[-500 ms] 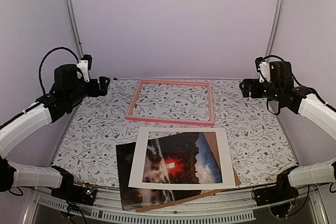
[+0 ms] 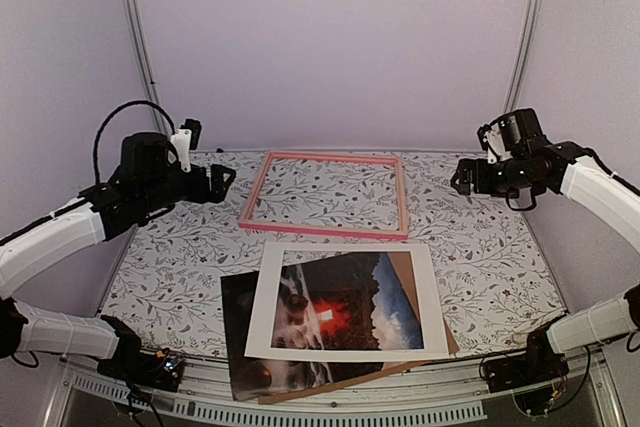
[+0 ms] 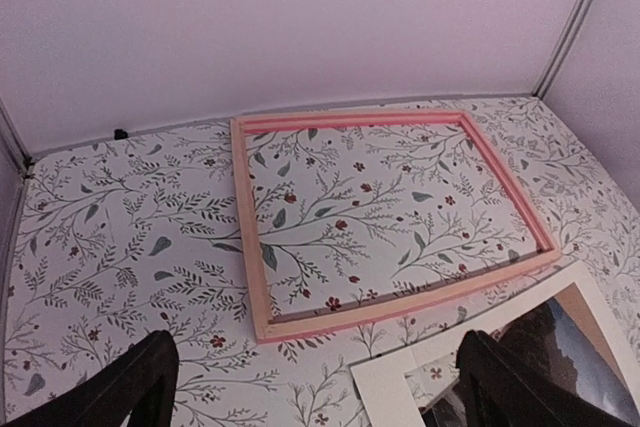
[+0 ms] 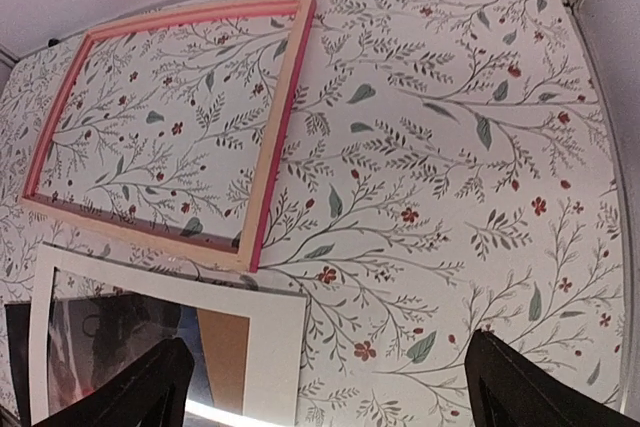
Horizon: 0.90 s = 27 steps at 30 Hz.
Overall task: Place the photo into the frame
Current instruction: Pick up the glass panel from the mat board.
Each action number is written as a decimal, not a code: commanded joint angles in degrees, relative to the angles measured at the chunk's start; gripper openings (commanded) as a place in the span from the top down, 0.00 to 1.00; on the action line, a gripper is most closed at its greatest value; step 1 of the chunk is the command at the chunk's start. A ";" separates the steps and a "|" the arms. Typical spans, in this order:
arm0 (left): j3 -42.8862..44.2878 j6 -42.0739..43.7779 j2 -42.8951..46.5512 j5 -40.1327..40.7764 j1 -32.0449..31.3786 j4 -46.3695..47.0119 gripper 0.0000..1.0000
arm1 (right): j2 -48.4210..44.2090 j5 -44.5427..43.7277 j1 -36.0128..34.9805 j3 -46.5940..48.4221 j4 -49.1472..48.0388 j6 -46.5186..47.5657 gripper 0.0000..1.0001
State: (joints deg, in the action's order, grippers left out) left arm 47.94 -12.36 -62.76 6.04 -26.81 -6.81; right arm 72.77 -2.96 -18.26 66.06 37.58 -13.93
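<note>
Overhead rear view; both wrist views (raised) share the frame [image 3: 252,237].

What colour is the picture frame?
The frame is pink with a paler inner face, clearest in the left wrist view.

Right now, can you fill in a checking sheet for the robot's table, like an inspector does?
Surface: flower-patterned tabletop, no spills seen.
Job's things: thin pink rectangular frame lies flat at the back with nothing inside it; dark glossy photo print lies near the front, not in the frame.
Clutter: white card mat lies on top of the photo; brown backing board shows through the mat's opening.
Pincers: left pincer and right pincer are both open, holding nothing, up in the air.
Cables: black cable loops high on the left side, off the table.
Surroundings: plain pale walls; silver corner rails.
</note>
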 commanded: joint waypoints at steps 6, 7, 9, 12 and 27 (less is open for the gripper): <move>-5.28 -11.05 -1.66 -9.82 -6.50 -4.99 0.00 | 2.38 12.62 -0.10 -10.64 3.43 -10.42 0.01; -5.83 -11.74 -1.73 -9.90 -6.89 -4.87 0.01 | 2.57 12.51 -0.10 -11.07 3.26 -10.61 0.01; -6.78 -12.71 -1.94 -9.95 -7.35 -4.31 0.01 | 3.43 12.51 -0.09 -12.01 2.19 -11.04 0.01; -6.25 -15.19 -3.45 -6.98 -7.31 -3.51 0.03 | 5.10 13.56 -0.08 -12.88 -1.56 -11.62 0.01; 9.70 -16.98 -27.38 -16.34 -2.82 -6.22 0.17 | 12.53 12.86 -0.08 -13.62 -7.25 -12.21 0.06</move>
State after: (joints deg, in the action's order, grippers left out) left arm 55.92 -27.73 -87.81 -1.45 -29.58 -12.34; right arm 85.27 11.00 -18.31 53.95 30.94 -24.93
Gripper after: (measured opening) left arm 0.846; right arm 0.942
